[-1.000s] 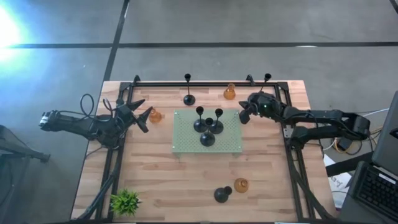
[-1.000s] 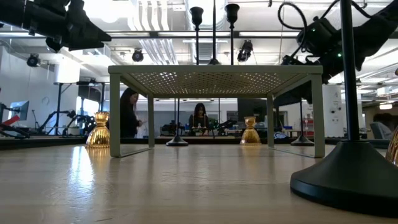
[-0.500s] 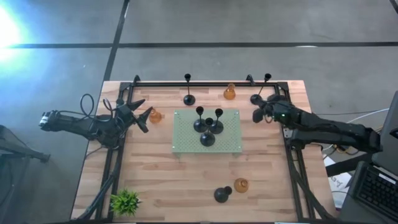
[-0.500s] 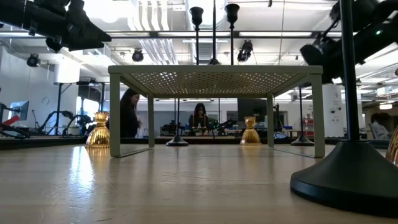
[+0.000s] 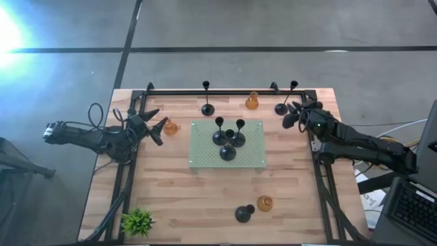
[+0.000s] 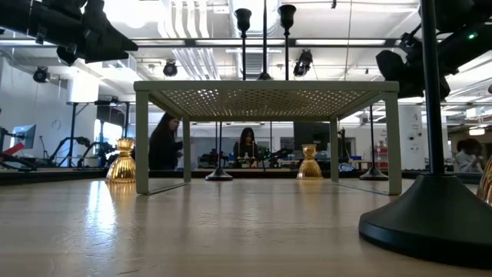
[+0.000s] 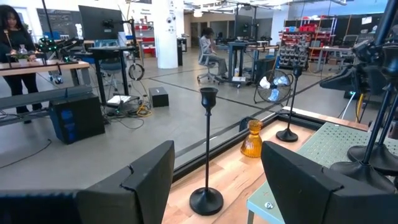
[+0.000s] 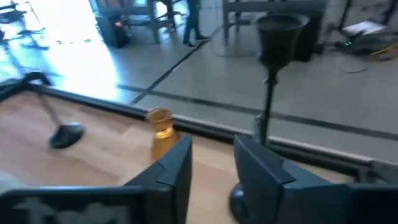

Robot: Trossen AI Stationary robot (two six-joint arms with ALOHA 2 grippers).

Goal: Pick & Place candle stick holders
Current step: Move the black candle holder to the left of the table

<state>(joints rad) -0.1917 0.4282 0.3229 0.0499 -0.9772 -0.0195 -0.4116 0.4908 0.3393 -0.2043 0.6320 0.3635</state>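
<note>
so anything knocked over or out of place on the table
Nothing stands out. Three black holders stand upright on the green stand, the other black and amber ones sit upright on the wood. The right gripper is open by the far-right holder; the left gripper waits open.

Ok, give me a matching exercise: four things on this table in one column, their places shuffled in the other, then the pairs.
Things:
1. small green plant
2. three black holders
3. right gripper
4. left gripper

Places:
A. on the green perforated stand
B. near-left corner of the table
C. beside the black holder at the far-right corner
D. beside an amber holder at the left edge

Pairs: 1-B, 2-A, 3-C, 4-D
</note>
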